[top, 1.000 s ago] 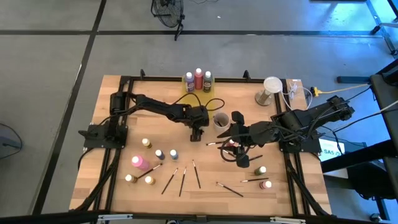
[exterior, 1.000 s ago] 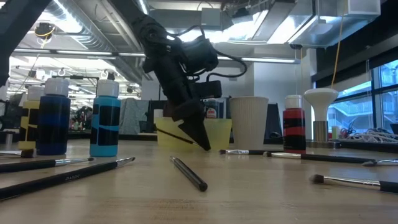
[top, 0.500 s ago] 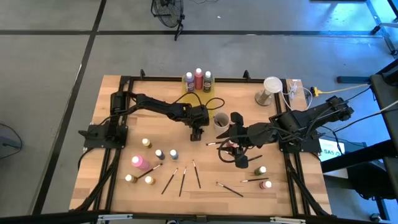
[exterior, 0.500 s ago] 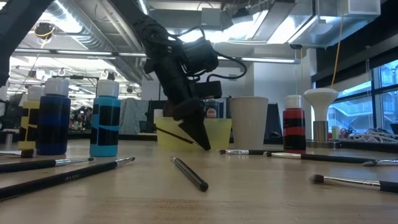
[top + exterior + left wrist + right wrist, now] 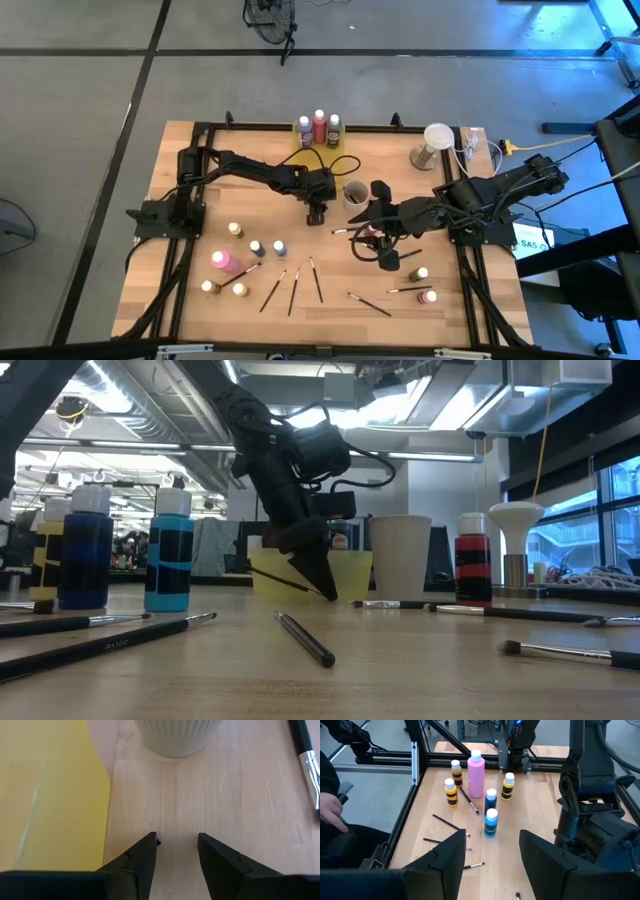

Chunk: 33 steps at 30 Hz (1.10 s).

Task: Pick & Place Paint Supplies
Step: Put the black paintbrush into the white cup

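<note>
wooden table (image 5: 200,260), scattered brushes (image 5: 292,291), paint bottles (image 5: 257,248)

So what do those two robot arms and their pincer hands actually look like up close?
Both arms are dark, near-black jointed limbs with black cables looping alongside. The left gripper ends in two flat, wedge-shaped matte black fingers tapering to blunt tips. The right gripper has the same pair of broad, angular black fingers. No markings show on either.

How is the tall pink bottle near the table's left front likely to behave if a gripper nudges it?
The pink bottle stands upright and is taller than the small bottles around it, so a high push would probably tip it. Its round body suggests it would roll once down. A brush lies at its base and could get dragged along.
</note>
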### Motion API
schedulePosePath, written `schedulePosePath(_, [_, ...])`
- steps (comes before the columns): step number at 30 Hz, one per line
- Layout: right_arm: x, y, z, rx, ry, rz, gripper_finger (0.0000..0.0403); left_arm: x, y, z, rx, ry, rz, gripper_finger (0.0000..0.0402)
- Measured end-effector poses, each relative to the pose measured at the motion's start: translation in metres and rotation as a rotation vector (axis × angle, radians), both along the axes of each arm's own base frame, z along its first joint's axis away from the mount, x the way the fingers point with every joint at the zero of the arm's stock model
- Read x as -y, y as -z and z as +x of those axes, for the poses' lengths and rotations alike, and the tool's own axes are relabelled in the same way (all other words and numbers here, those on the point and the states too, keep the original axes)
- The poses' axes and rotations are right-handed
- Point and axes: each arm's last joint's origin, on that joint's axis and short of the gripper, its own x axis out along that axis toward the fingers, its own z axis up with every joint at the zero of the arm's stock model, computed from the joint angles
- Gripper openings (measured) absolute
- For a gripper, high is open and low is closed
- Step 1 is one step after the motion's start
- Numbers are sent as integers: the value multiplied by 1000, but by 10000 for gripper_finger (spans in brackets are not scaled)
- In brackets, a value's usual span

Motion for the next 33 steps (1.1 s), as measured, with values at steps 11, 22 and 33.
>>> schedulePosePath(11, [0,0,0,0,2,5,188,-1,3,0,-8,-3,1,102])
schedulePosePath(22, [0,0,0,0,1,6,188,-1,3,0,-18,8,14,48])
schedulePosePath(33, [0,0,0,0,1,6,188,-1,3,-1,-22,-21,27,3])
